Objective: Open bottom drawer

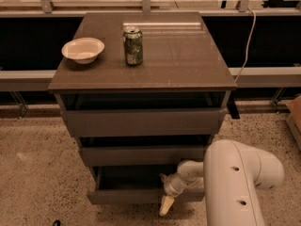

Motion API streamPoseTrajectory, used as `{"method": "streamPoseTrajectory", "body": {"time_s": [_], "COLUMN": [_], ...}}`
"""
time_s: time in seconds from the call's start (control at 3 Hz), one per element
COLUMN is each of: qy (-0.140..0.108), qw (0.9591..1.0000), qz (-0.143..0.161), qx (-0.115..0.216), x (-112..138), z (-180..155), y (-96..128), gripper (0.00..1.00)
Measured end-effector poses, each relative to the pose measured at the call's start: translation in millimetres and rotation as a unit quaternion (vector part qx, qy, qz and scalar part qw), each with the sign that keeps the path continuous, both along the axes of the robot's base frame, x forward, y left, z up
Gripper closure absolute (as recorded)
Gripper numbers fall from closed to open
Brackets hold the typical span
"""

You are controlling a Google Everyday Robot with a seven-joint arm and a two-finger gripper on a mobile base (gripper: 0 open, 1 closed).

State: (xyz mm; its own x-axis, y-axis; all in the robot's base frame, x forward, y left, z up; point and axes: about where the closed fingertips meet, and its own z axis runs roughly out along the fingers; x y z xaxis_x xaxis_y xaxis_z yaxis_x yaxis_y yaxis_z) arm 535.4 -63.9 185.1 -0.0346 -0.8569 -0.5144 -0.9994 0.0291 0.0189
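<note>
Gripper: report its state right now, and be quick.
Gripper: at the front edge of the partly open bottom drawer; it is open; whether it is holding the drawer cannot be told.

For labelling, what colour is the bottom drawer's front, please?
Bottom drawer: dark grey-brown, camera view; claw at its front.

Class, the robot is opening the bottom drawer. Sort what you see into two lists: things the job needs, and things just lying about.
Belongs to the job:
- dark grey-brown, flat-fronted bottom drawer, partly pulled out
- white robot arm's gripper, at that drawer's front edge

Just lying about:
- cream round bowl
- green drinks can
Both stand on the brown cabinet top.
</note>
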Motion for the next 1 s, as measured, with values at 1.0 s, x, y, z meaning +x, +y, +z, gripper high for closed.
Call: {"method": "streamPoseTrajectory", "body": {"time_s": [1.0], "qy": [0.041], "qw": [0.9991], "qz": [0.002], "qx": [0.008], "x": [-26], "z": [-20], "y": [-13], "gripper": [0.00]}}
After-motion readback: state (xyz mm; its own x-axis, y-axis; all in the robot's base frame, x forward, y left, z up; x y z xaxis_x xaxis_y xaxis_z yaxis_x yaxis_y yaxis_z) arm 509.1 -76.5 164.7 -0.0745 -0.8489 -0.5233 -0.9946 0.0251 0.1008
